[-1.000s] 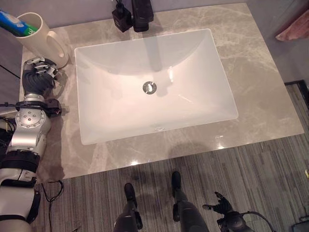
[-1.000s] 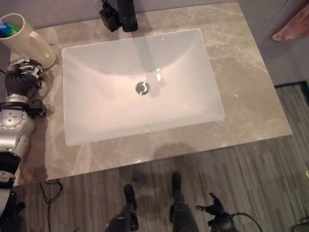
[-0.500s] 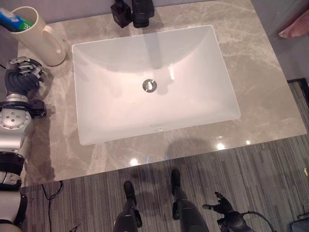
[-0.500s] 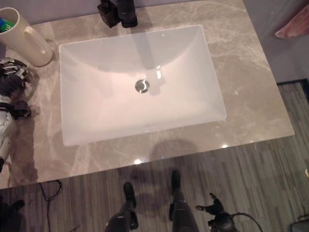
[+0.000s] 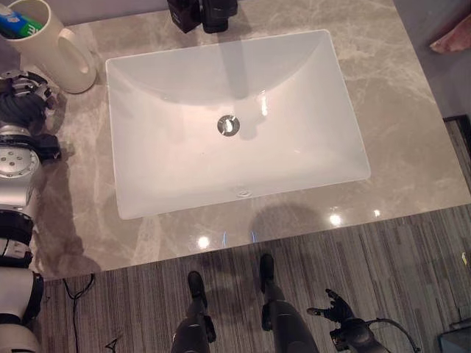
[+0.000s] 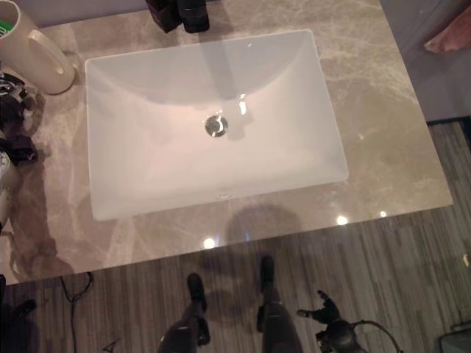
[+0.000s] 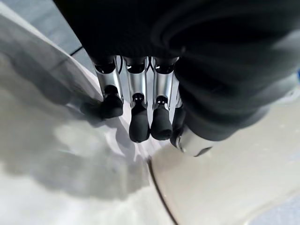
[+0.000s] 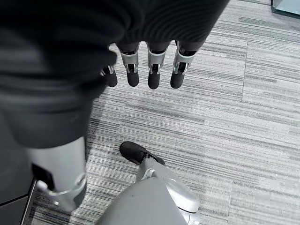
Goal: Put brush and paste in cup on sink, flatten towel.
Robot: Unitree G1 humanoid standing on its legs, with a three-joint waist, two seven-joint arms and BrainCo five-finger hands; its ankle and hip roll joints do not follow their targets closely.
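On the marble counter [image 5: 412, 132], a cream cup [image 5: 55, 48] holds a blue-green tube [image 5: 18, 23].

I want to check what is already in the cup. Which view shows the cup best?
The left eye view: the cream cup stands at the counter's far left corner, its mouth showing blue and green contents. The right eye view cuts it at the frame edge. The left wrist view shows a cream curved surface, probably its wall, beside the left hand.
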